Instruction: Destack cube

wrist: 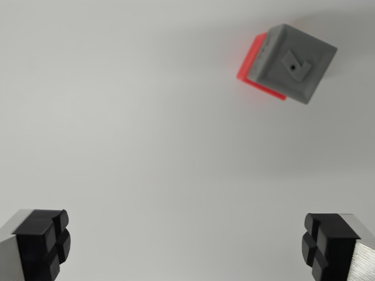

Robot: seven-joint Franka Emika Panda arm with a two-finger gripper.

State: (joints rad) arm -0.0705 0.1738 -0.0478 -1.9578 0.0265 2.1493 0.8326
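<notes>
1. My gripper (186, 246) hangs empty, its black-padded fingers (42, 241) spread wide.
2. The grey plastic cube (294, 63) sits stacked on the red cube (253, 58), toward the white tabletop's (146, 129) far right.
3. I should centre over the grey cube, rotate to match its faces, and clamp above the seam.

Grey cube (292, 62): matt plastic. Red cube (254, 58) beneath: brighter, smooth plastic. Table (146, 129): matt, smooth, pale. Finger pads (42, 241): matt black rubber-like on brushed metal.
</notes>
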